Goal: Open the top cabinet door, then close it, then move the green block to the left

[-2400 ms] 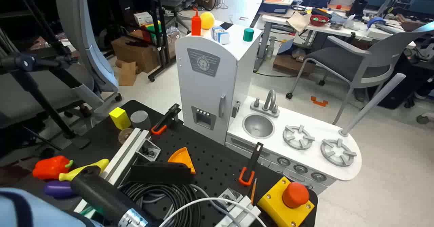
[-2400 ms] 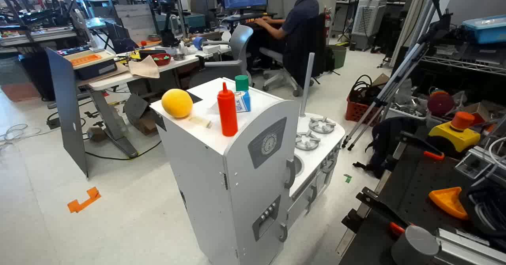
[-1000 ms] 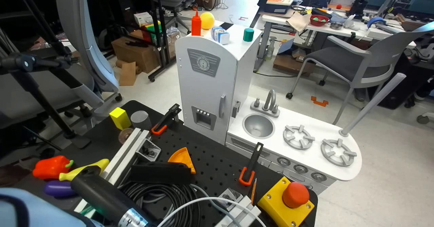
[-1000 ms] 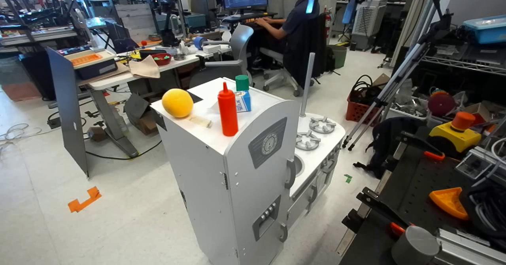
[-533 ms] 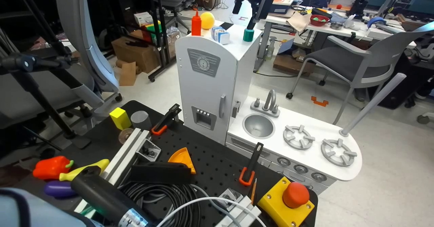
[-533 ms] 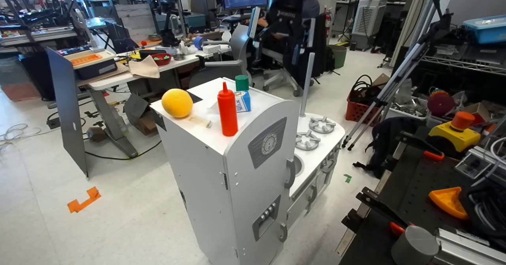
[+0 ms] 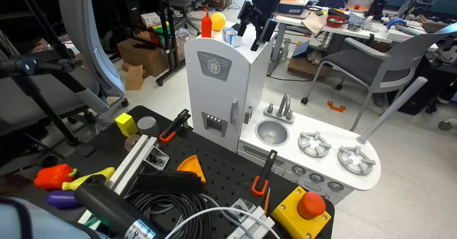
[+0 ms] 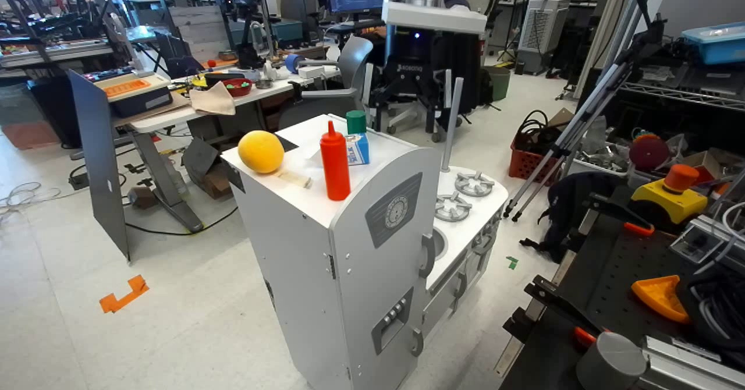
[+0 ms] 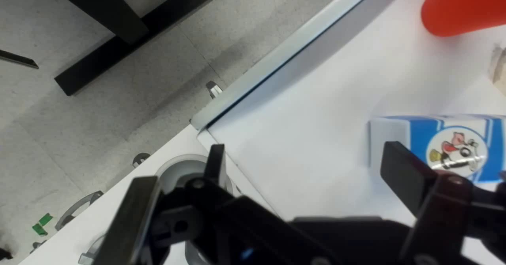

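Left of the gripper (image 8: 403, 124) in an exterior view stood the green block (image 8: 356, 122), probably light and stiff, best pinched across its sides. Below the spread, empty jaws, the top cabinet door (image 8: 379, 265) was closed.

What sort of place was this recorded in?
Probably a robotics lab: there's a Robotiq gripper above a toy kitchen, and an emergency-stop button on a perforated black tabletop.

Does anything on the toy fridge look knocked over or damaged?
Yes: the milk carton lies on its side, as if tipped over, while the red bottle stands upright. A pale patch also shows near the yellow ball; whether that's damage, I can't tell.
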`<state>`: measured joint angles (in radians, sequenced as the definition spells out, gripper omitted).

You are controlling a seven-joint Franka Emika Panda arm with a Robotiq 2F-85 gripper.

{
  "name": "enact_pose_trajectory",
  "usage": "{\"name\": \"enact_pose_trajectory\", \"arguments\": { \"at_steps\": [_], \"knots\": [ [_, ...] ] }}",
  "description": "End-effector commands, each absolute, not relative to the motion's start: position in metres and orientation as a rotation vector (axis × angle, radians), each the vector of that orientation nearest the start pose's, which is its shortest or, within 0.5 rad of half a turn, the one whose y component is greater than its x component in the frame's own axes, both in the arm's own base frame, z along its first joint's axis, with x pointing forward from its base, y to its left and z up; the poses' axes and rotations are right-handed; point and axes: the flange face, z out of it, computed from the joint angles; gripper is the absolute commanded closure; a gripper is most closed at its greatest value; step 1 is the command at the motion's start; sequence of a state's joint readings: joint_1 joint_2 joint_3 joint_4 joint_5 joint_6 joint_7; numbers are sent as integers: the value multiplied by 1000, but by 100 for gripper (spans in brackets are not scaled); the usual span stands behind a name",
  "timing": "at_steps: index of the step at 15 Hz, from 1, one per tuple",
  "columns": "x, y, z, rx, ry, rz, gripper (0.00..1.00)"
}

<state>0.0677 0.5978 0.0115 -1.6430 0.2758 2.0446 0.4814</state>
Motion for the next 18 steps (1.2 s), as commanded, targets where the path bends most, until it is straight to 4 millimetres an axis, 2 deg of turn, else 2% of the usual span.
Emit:
{"name": "enact_pose_trajectory", "arguments": {
  "at_steps": [1, 5, 7, 11, 14, 18],
  "knots": [
    [656, 71, 237, -2825, 805, 522, 0],
    [635, 78, 213, -2844, 812, 723, 0],
    [619, 85, 205, -2846, 805, 896, 0],
    [578, 98, 195, -2858, 778, 1217, 0],
    [554, 102, 190, -2898, 687, 1402, 0],
    [535, 107, 188, -2952, 606, 1548, 0]
  ]
}}
